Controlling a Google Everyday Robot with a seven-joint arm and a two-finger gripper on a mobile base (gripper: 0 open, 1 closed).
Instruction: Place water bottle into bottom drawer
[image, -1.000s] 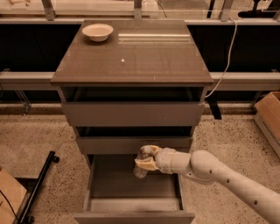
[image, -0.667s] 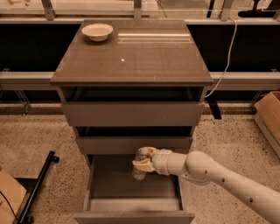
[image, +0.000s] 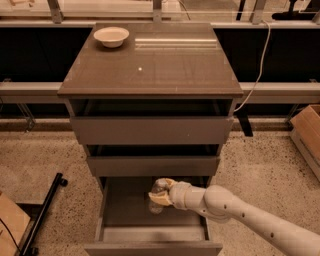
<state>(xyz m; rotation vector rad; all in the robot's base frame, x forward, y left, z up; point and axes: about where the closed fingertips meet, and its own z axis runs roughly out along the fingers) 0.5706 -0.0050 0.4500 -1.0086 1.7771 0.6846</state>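
The gripper (image: 160, 192) sits over the open bottom drawer (image: 122, 214), its two tan fingers (image: 160, 199) starting to open around the water bottle (image: 155, 207). The bottle is roughly upright between them, its clear body showing between and below the fingers and its base low inside the drawer's grey interior; I cannot tell whether the base touches the drawer floor. Compared with a second ago, the gripper and bottle have moved a little to the left and slightly lower in the drawer, and the pale arm (image: 250, 215) reaching in from the lower right has followed them. The grasp itself is loosening. The bottom drawer is pulled out as far as before, with its plain front at the lower edge of the view. Above it the middle drawer (image: 152, 166) and the top drawer (image: 150, 131) each stand slightly out from the cabinet (image: 150, 67), in the same positions as earlier. The pale bowl (image: 111, 36) rests at the back left corner of the cabinet top, not moved, and the white cable (image: 256, 75) hangs down past the cabinet's right side as before.
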